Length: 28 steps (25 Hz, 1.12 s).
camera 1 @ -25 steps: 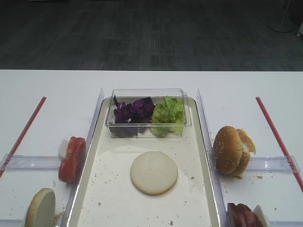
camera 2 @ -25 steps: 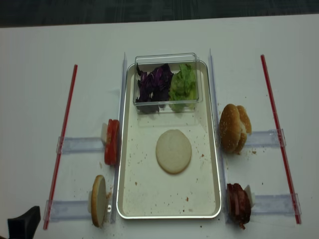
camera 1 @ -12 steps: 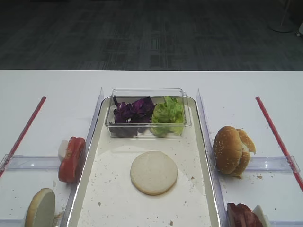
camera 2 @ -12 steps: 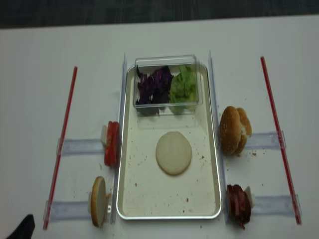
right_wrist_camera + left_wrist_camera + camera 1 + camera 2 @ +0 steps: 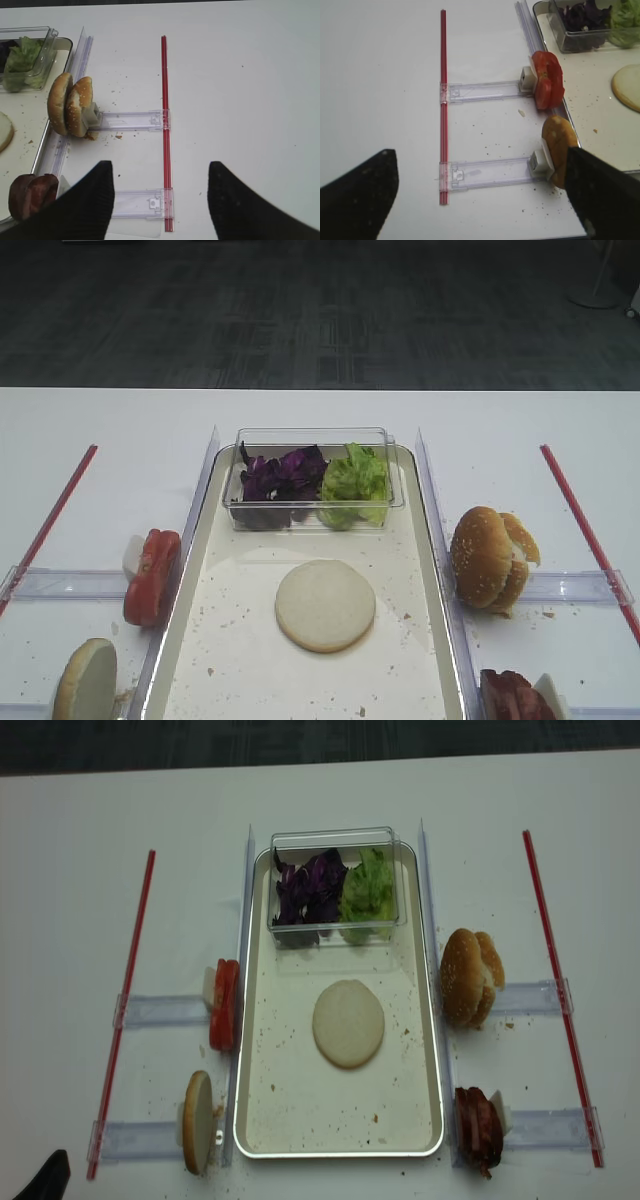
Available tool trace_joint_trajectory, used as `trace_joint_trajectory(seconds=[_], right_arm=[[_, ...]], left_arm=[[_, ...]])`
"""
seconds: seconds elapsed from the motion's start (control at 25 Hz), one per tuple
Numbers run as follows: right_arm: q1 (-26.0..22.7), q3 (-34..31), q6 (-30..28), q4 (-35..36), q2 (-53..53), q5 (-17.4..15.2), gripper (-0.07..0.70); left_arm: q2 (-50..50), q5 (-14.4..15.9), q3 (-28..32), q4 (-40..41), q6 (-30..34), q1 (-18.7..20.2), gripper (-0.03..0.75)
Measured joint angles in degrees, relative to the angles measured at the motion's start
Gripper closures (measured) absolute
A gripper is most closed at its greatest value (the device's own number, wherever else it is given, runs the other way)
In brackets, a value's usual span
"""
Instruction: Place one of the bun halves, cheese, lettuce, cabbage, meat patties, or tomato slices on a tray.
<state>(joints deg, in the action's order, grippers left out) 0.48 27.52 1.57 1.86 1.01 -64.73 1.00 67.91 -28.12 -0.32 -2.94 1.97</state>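
Bun half (image 5: pixel 325 605), the flat pale disc, lay cut face up near the middle of the tray (image 5: pixel 190 610), clear of the rim and of the clear tub (image 5: pixel 312 478) at the tray's far end. Nothing touched it. I judged the placing step as done for that piece, with both arms parked at the near corners of the table.

From the left wrist view, the left gripper (image 5: pixel 480 195) stood with its dark fingers spread wide and nothing between them, over bare table beside the red strip (image 5: pixel 443 100). The right gripper (image 5: pixel 160 200) looked the same in its own view: fingers well apart, empty, hanging over the table just beside the other red strip (image 5: pixel 165 130).

If another ingredient was wanted, I reckoned the choice was open. The tomato slices (image 5: pixel 152 575) stood on edge in their holder just outside the tray's left rim, with a second bun disc (image 5: pixel 85 680) nearer me on the same side; both sat on the left arm's side. The sesame buns (image 5: pixel 490 558) and the meat patties (image 5: pixel 515 698) sat outside the right rim, within the right arm's side. The lettuce (image 5: pixel 353 483) and cabbage (image 5: pixel 280 478) filled the tub.

A pick of the tomato, I thought, would call for coming down across the thin upright stack and closing gently, since slices on edge could topple or split apart.
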Motion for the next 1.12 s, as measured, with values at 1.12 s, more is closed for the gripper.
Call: trace_joint_trajectory(seconds=[1.12], right_arm=[[0.0,0.0,-0.2,0.0,0.0,0.0,0.186]], left_arm=[[0.0,0.0,0.0,0.0,0.04,0.0,0.097]])
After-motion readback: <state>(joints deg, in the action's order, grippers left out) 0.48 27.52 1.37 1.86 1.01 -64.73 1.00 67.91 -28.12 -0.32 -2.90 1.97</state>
